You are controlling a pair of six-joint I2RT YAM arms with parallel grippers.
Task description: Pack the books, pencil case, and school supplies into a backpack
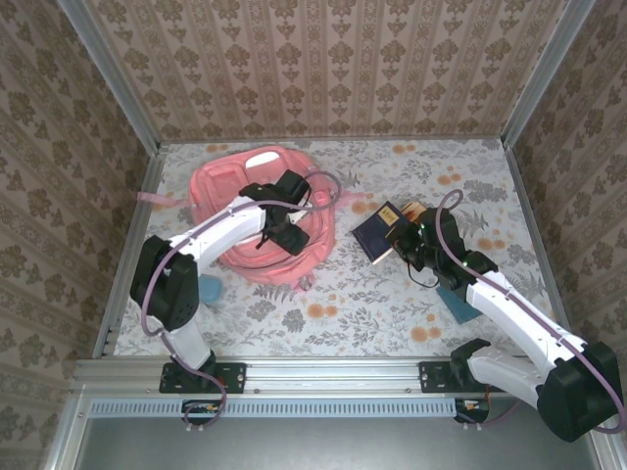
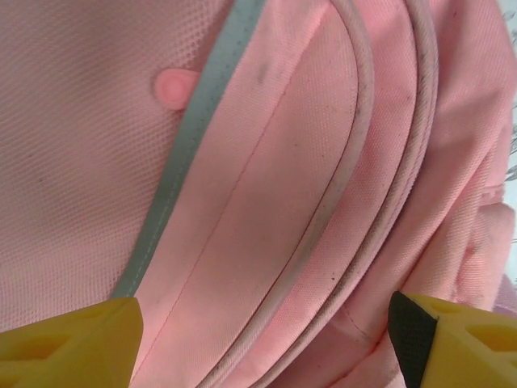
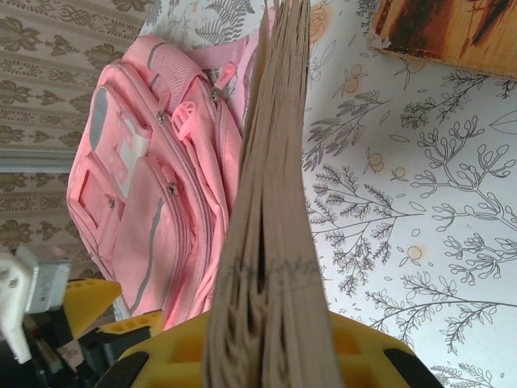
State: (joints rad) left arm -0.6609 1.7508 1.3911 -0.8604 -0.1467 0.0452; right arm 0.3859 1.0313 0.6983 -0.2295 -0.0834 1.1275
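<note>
Navy books [image 1: 375, 232] gripped by right pincer [image 1: 409, 241].

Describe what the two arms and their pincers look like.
The left arm and right arm have white shells between bulky black joints, with a purple cable looping along each. Each stands on a black base on a silver rail. The left pincer has chunky yellow fingers with a black pad. The right pincer is yellow too.

backpack [image 1: 211, 191] left on table [image 1: 392, 304], books [image 1: 372, 235] right of it
</note>
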